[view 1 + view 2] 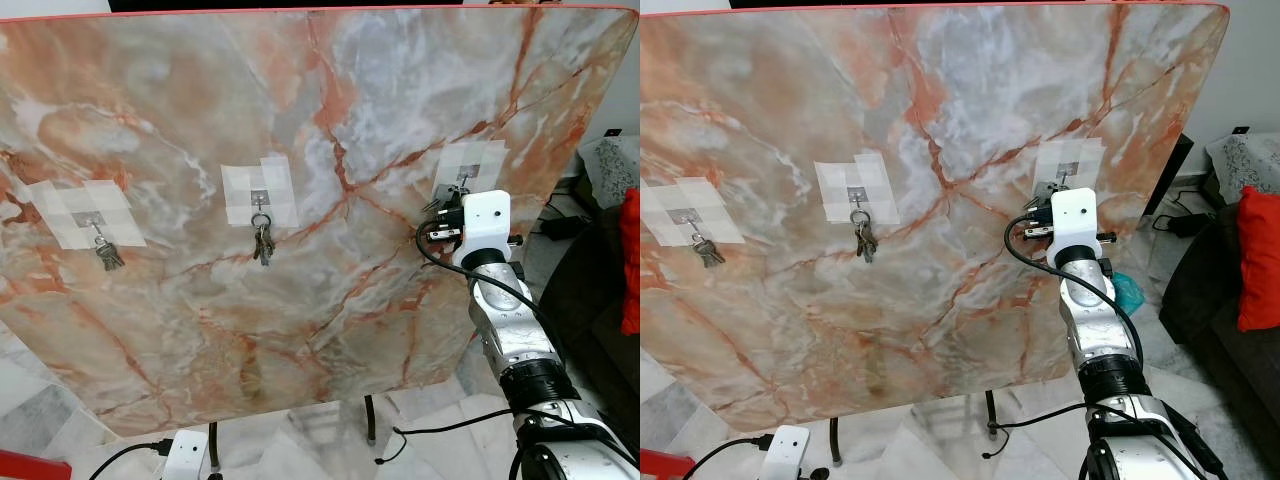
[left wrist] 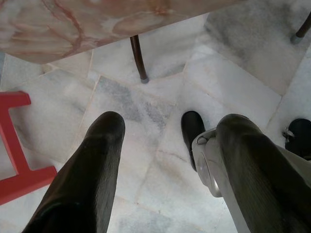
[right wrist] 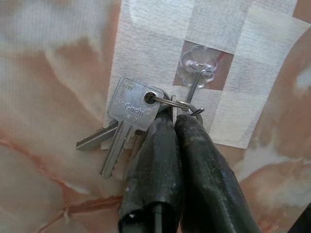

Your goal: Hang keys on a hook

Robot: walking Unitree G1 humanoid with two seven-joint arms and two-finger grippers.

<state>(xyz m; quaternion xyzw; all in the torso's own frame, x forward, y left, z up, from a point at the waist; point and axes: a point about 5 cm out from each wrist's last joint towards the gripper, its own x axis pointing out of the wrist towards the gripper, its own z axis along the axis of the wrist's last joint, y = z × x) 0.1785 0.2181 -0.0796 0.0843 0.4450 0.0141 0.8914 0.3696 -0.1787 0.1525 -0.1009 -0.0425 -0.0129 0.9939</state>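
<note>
Right gripper (image 3: 177, 121) at the taped hook (image 3: 196, 73), near the marble board's (image 1: 330, 90) right edge.
Fingers pinch the key ring (image 3: 175, 103) (keys (image 3: 127, 121) dangling); left gripper (image 2: 165, 165) fingers spread above floor.

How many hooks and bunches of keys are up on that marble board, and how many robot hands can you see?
Hooks: 3 (left, middle, right)
Key bunches: 3 (left, middle, right, pinched in the right tool)
Tools: 2 (left tool hangs idle)
Total: 8

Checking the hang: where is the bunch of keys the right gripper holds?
In the right wrist view the keys are pinched in the right gripper, their ring at the taped hook, rightmost on the marble board.
</note>
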